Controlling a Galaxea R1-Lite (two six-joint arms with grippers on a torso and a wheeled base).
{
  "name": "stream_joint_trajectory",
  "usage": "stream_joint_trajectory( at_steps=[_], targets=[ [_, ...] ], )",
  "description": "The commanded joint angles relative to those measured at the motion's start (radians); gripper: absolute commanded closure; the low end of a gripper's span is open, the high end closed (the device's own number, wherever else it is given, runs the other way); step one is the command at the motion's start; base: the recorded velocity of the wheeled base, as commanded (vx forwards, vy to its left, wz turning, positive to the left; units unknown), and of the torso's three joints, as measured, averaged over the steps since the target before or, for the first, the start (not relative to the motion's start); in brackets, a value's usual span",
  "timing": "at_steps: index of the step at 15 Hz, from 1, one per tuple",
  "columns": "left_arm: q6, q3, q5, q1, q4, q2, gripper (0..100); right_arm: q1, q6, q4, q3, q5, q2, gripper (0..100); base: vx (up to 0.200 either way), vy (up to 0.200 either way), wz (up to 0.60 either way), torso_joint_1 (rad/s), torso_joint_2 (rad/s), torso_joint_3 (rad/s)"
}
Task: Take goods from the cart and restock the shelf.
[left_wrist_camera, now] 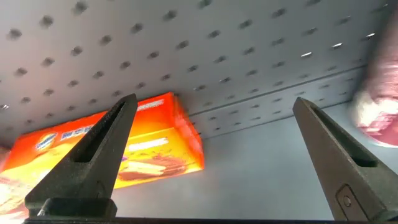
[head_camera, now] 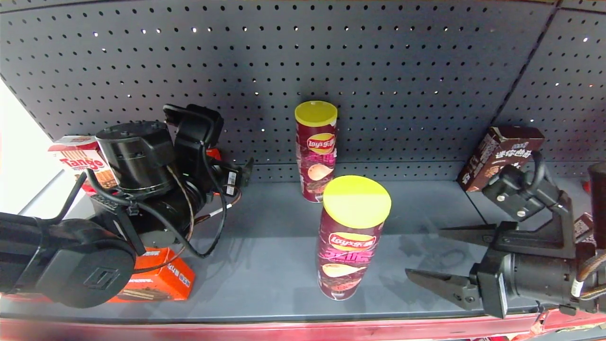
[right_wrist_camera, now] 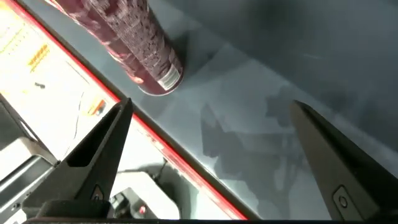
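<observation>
Two maroon chip cans with yellow lids stand upright on the grey shelf (head_camera: 265, 265): one at the back (head_camera: 316, 151) near the pegboard, one nearer the front edge (head_camera: 352, 237). My right gripper (head_camera: 426, 253) is open, level with the front can and a short way to its right, with nothing between its fingers. The right wrist view has the same can (right_wrist_camera: 143, 50) beyond the open right gripper (right_wrist_camera: 211, 104). My left gripper (head_camera: 241, 177) is at the shelf's left back, open (left_wrist_camera: 214, 99) and empty, facing an orange box (left_wrist_camera: 143, 143) against the pegboard.
A flat orange box (head_camera: 161, 279) lies at the front left under my left arm. A red and white wafer box (head_camera: 80, 163) stands far left. A brown box (head_camera: 502, 156) leans at the back right. The shelf's red front edge (right_wrist_camera: 155, 140) runs below.
</observation>
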Motion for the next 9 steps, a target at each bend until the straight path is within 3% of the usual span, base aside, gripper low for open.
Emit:
stream_joint_trajectory(
  at_steps=[1,6,9],
  targets=[
    [0.001,-0.001,0.001,0.006,-0.002,-0.004,0,0.003,0.000,0.001,0.000,-0.001,0.043,0,0.000,0.000,0.00,0.000,0.00,0.000],
    [0.001,-0.002,0.001,0.012,-0.002,-0.017,0,-0.017,0.001,-0.004,-0.004,-0.004,0.080,0,0.000,0.000,0.00,0.000,0.00,0.000],
    [0.001,-0.002,0.001,0.019,-0.002,-0.017,0,-0.007,0.003,-0.029,-0.008,-0.060,0.132,0,0.000,0.000,0.00,0.000,0.00,0.000]
  ],
)
